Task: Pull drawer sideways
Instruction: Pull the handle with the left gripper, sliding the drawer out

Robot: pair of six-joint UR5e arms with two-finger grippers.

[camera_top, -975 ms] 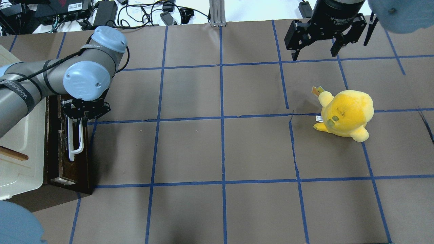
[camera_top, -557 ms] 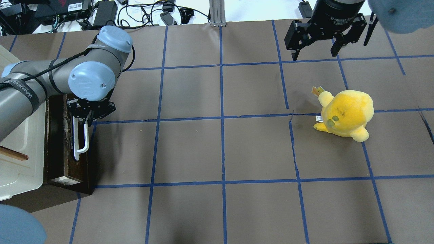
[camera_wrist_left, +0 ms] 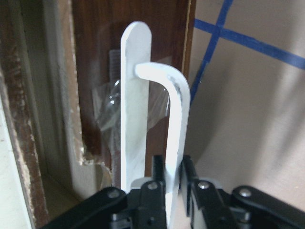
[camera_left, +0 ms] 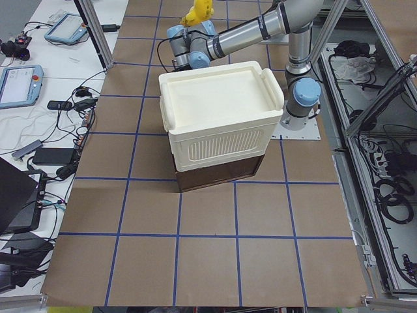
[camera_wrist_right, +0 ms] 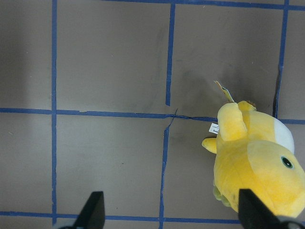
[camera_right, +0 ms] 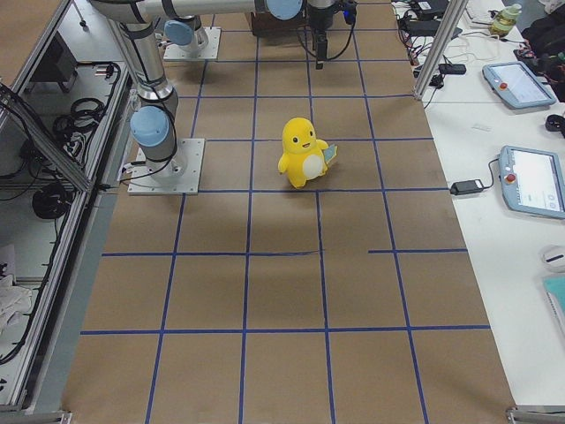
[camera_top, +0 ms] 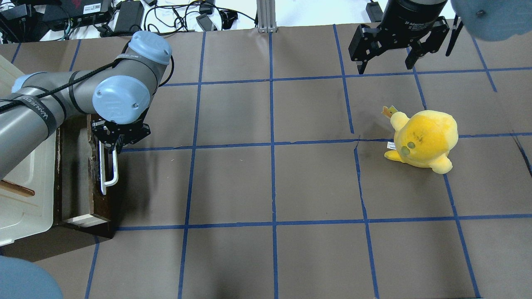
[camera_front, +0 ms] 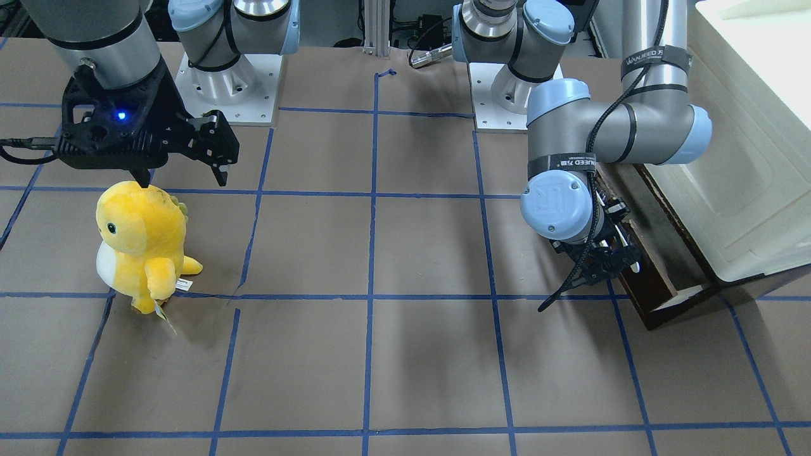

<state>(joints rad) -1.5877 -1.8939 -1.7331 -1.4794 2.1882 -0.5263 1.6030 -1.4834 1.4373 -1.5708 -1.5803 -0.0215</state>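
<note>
The drawer (camera_top: 106, 207) has a dark brown wooden front and a long white bar handle (camera_top: 108, 168). It sticks out from under the cream-white cabinet (camera_top: 25, 195) at the table's left edge. My left gripper (camera_top: 115, 143) is shut on the white handle (camera_wrist_left: 176, 119), its black fingers (camera_wrist_left: 189, 179) on either side of the bar. The drawer front also shows in the front-facing view (camera_front: 652, 291), with my left gripper (camera_front: 602, 263) at it. My right gripper (camera_top: 386, 62) is open and empty, high over the far right of the table.
A yellow plush toy (camera_top: 422, 139) stands on the right half of the table, below my right gripper (camera_front: 184, 177). Blue tape lines grid the brown table cover. Cables and power bricks (camera_top: 129, 14) lie beyond the far edge.
My left gripper has moved right with the white handle in it, and the drawer front has slid out from the cabinet with it. The right arm has not moved.
</note>
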